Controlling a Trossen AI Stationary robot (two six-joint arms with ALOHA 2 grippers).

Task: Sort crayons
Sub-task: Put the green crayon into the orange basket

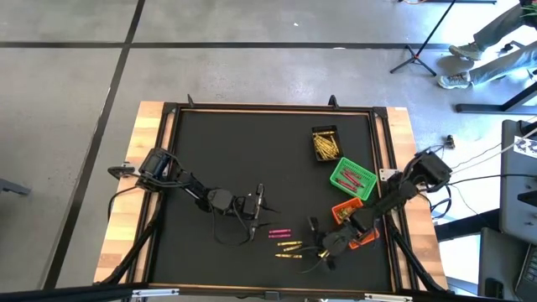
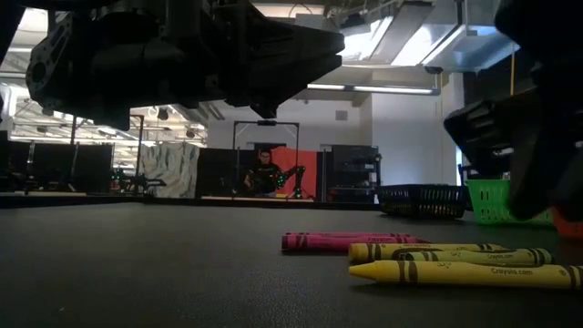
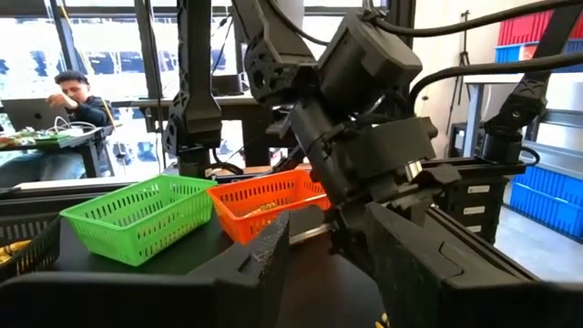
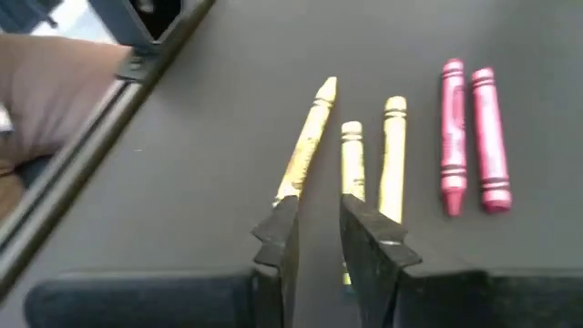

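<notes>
Three yellow crayons [image 4: 352, 159] and two pink crayons [image 4: 469, 137] lie flat on the black table mat, side by side. My right gripper [image 4: 316, 219] hangs low over the near ends of the yellow ones, slanting down, with a narrow gap between its fingers. One slanted yellow crayon [image 4: 308, 137] runs under one fingertip. In the high view the right gripper [image 1: 315, 249] sits just right of the loose crayons [image 1: 289, 247]. My left gripper [image 1: 258, 201] waits open above the mat, left of the crayons. My right gripper stands over the near ends of two yellow crayons [image 4: 290, 187]. The fingertips partly hide those ends, so I cannot tell whether they touch. The near end of the middle yellow crayon shows in the gap between the fingers. Both crayons lie flat on the mat.
A black bin [image 1: 325, 143] with yellow crayons, a green bin [image 1: 352, 178] with reddish ones and an orange bin [image 1: 346, 210], partly under my right arm, stand along the right side. The table's raised frame [image 4: 109, 100] runs close by. A person sits far behind the table.
</notes>
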